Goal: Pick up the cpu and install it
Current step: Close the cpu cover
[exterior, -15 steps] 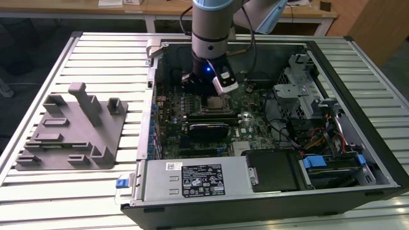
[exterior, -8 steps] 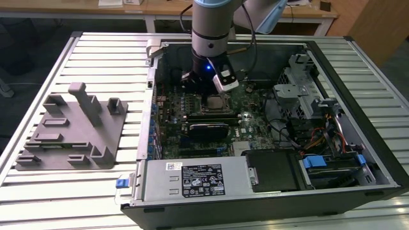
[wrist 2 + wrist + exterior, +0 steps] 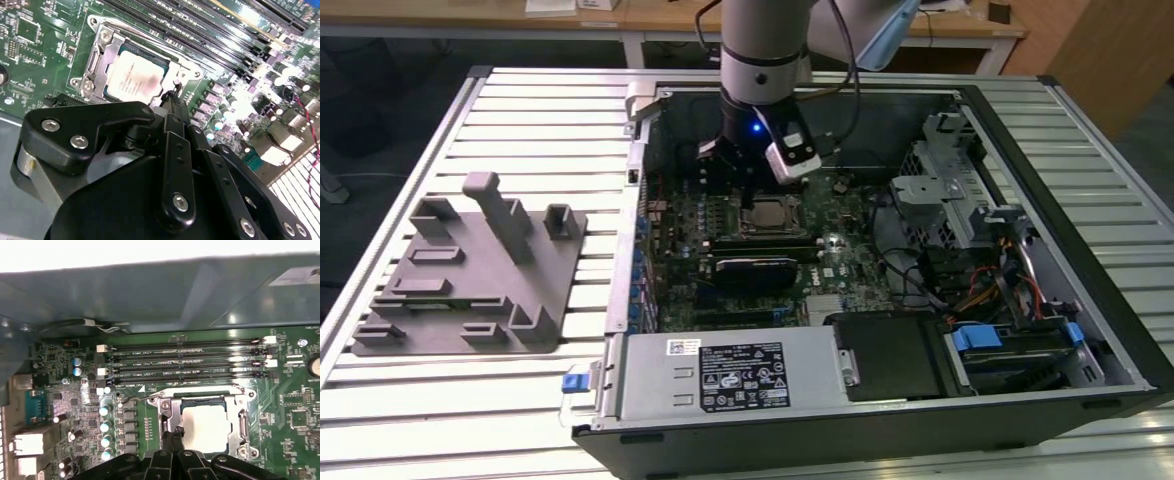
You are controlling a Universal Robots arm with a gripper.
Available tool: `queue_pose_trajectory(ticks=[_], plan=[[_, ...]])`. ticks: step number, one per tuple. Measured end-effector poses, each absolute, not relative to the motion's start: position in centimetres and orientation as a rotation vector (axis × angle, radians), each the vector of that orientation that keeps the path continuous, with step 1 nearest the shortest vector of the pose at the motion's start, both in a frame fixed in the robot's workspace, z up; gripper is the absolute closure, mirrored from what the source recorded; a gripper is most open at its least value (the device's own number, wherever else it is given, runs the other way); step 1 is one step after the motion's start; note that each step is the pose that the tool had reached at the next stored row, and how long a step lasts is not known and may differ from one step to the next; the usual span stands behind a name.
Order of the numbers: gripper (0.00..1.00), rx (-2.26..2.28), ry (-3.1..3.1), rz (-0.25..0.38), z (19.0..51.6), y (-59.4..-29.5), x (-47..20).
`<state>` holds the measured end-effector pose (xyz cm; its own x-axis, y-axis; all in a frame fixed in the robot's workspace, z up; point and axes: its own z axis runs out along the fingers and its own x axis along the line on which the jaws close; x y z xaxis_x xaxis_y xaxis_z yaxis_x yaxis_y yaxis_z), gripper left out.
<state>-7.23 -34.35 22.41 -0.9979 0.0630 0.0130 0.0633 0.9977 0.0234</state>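
- A small, flat, square cpu (image 3: pixel 207 422) with a silvery metal top is seen lying flat in a shiny metal socket frame (image 3: pixel 167 407).
- The socket frame is fixed on a green circuit board (image 3: pixel 851 262), which is laid inside an open black computer case (image 3: pixel 881 435).
- The black metal hand (image 3: pixel 173 100) is held low over the board, with its tips just beside one edge of the cpu.
- The fingers (image 3: pixel 172 125) are drawn close together in a narrow grip, and nothing is held between them.
- Whether the tips are touching the socket frame cannot be told.
- Four long black memory slots (image 3: pixel 185 360) are lined up side by side just past the socket frame.
- In the exterior view, a round grey robot arm (image 3: pixel 761 40) is seen reaching down into the case from above.
- The case is set on a silver table (image 3: pixel 520 110) made of metal slats.
- A grey plastic tray (image 3: pixel 467 300) with tall posts is placed on the table, well apart from the cpu, toward the exterior view's left.
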Motion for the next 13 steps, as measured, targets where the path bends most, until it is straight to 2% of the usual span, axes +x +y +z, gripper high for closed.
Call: queue_pose_trajectory(ticks=[13], plan=[[0.89,-0.099,-3.128,-0.03,22.5,-34.1,-5.4]])
